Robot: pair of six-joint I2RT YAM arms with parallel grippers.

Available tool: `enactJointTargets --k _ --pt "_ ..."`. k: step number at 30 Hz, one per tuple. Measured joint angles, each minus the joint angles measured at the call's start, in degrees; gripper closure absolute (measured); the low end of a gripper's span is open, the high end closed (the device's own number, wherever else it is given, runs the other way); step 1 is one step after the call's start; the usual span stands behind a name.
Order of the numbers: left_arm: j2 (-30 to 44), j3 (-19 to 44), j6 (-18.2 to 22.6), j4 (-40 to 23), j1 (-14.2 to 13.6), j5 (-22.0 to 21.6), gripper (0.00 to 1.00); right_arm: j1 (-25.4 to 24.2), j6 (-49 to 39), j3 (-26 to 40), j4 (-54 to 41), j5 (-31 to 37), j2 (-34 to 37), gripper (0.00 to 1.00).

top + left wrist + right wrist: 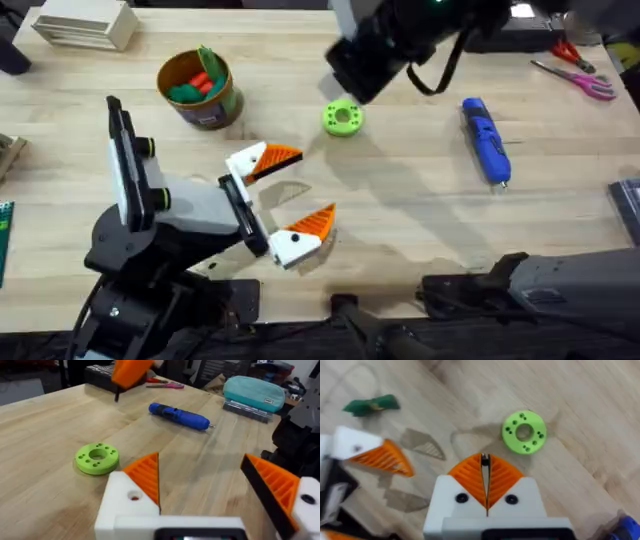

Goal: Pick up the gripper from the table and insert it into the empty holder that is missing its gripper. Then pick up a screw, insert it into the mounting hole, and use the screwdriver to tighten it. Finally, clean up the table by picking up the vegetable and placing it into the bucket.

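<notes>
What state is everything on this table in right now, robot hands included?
Left hand: open, orange pads on both fingers.
Right hand: shut, raised above the table.
Screwdriver: lying flat, untouched.
Vegetable: lying on the table, not binned.
Bucket: upright, orange and green pieces inside.
Green ring: lying flat.

Right arm (400, 45) blurred overhead; screwdriver (627, 527) wholly in view.

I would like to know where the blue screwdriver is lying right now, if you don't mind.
In the overhead view the screwdriver lies flat on the table's right half, right of the green ring and nearer than the pink scissors.
</notes>
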Motion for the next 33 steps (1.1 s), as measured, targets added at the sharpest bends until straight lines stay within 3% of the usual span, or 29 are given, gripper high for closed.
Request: enactJointTargets --k 4,12,22,33 --pt "0.0 0.0 0.0 0.0 0.0 0.0 0.014 5.2 1.0 4.1 0.0 -3.1 -0.4 0.994" --pt "0.0 0.0 0.0 0.0 0.0 0.1 0.014 12.7 3.7 4.5 -0.2 -6.5 -0.2 0.994" --pt "0.0 0.0 0.0 0.0 0.0 0.1 0.013 16.5 7.0 4.5 0.1 -6.8 3.3 0.994" --pt "0.0 0.0 0.0 0.0 0.0 0.1 0.014 17.1 8.1 4.5 0.9 -7.0 3.7 0.994"
